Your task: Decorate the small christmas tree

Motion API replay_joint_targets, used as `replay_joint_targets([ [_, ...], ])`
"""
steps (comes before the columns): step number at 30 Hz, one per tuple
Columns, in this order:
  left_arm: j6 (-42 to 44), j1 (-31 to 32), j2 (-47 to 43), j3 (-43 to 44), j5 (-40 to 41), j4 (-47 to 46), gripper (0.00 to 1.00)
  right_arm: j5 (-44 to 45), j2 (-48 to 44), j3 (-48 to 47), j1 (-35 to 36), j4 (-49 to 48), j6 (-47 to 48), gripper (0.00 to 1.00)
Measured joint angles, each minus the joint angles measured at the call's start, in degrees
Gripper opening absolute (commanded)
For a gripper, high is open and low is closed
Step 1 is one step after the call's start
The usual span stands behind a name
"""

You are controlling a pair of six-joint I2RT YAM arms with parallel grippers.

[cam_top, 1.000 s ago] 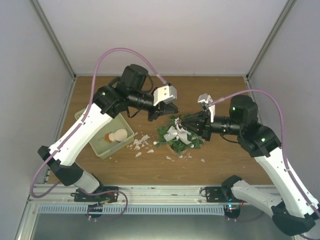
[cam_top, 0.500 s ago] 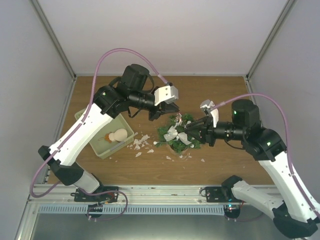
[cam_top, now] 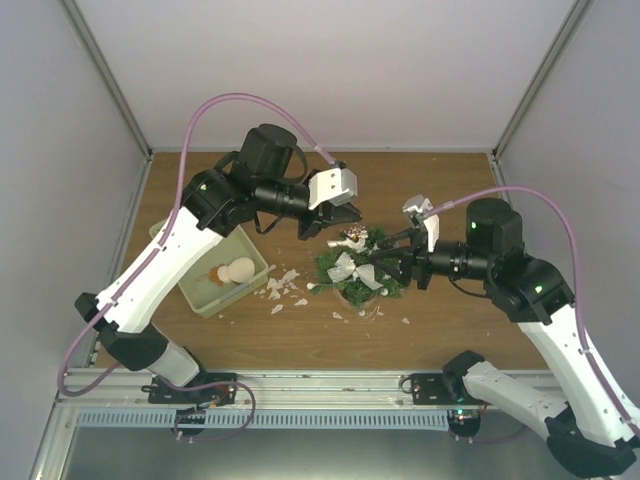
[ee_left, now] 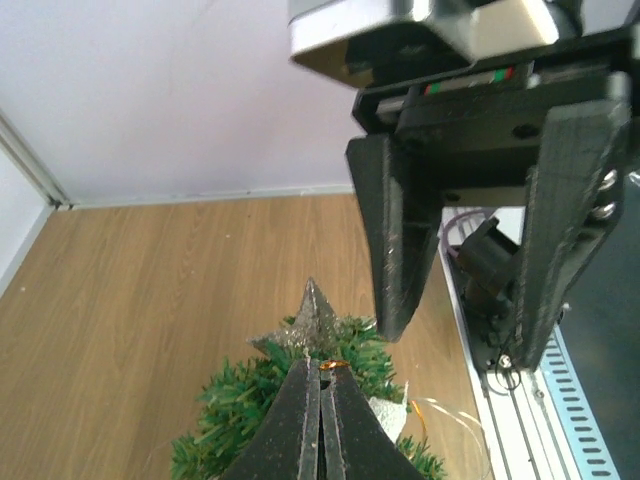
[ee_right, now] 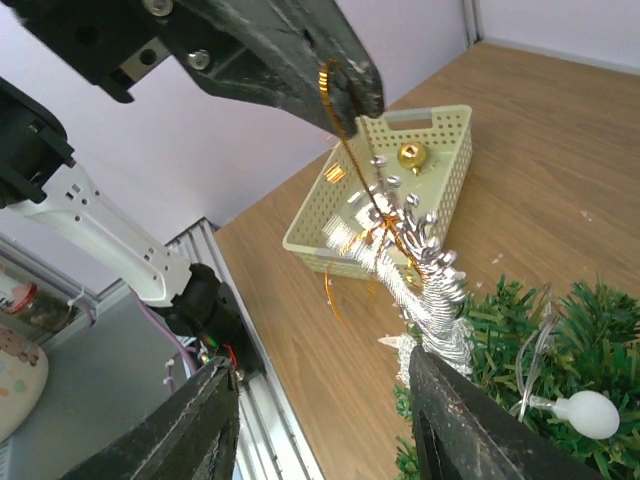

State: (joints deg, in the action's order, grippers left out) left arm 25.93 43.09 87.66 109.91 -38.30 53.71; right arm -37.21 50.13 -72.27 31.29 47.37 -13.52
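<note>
Brown wood-grain tabletop (cam_top: 455, 185) carries a pale green perforated plastic tray (cam_top: 160, 232) at the left. Near the middle stands the small christmas tree (cam_top: 332, 268), a bushy dark green miniature, upright and just right of the tray. The white-and-black left arm (cam_top: 165, 265) and right arm (cam_top: 560, 320) lean over the tree from opposite sides. The right gripper (ee_left: 460, 340) faces the treetop with its dark fingers spread apart, nothing between them. The left gripper (ee_left: 322, 372) is pinched tight on a thin gold thread loop (ee_right: 338, 105). From the loop a silver glitter ornament (ee_left: 310, 322) hangs at the top branches.
</note>
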Motion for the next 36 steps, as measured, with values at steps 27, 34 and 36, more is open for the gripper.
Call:
replay_joint_targets([
  [27, -0.5, 3.0, 1.6, 4.6, -2.2, 0.7, 0.00, 2.6, 1.8, 5.1, 0.0, -8.4, 2.5, 0.23],
  [34, -0.4, 3.0, 1.6, 4.6, -2.1, 1.0, 0.00, 2.1, 1.3, 5.6, 0.0, -8.3, 2.1, 0.13],
  [36, -0.4, 3.0, 1.5, 4.5, -2.1, 1.0, 0.00, 1.7, 0.6, 5.5, 0.0, -7.9, 1.8, 0.12],
])
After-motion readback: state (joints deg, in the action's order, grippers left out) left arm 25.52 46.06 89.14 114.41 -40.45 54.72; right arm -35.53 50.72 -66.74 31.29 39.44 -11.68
